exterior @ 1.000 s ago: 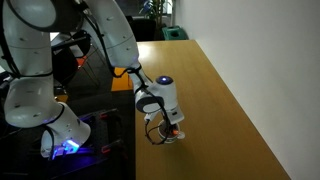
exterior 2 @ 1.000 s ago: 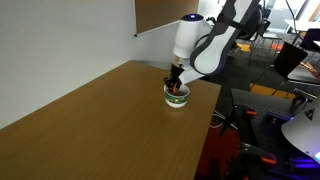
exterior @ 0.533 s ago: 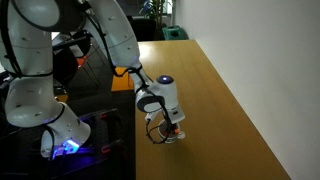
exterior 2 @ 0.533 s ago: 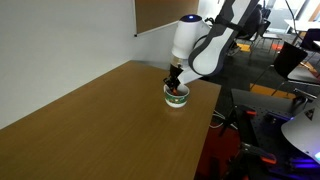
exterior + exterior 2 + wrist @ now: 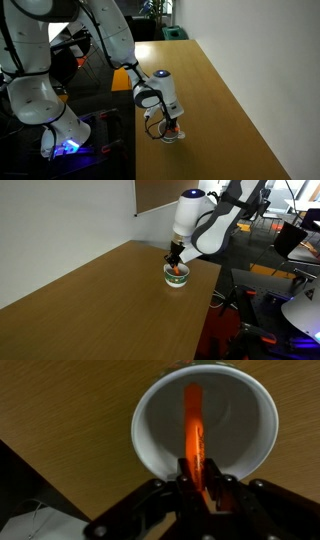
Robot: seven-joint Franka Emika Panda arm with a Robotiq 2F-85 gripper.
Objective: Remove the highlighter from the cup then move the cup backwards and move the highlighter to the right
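Seen from the wrist view, straight down into the small round white cup (image 5: 240, 435) standing on the brown wooden tabletop (image 5: 60, 410): inside it, the slim orange highlighter pen (image 5: 193, 420), long axis running up and down the picture. Far end pointing toward the cup's far rim at the top, near end caught between the dark fingers (image 5: 215, 492) of the black Robotiq gripper (image 5: 197, 485). Clamped on that near end, pads pressed to either side of the orange barrel. Cannot tell from here whether upright or leaning. In an exterior view, only a small orange patch of the highlighter (image 5: 177, 270) just above the rim of the cup (image 5: 177, 279), directly under the gripper (image 5: 176, 260); too small there to read its axis. Shown there: the cup's place close to the table's edge on the robot's side. In an exterior view, the white robot arm (image 5: 120, 40) reaching down from above, with the gripper (image 5: 170, 127) low over the same spot.
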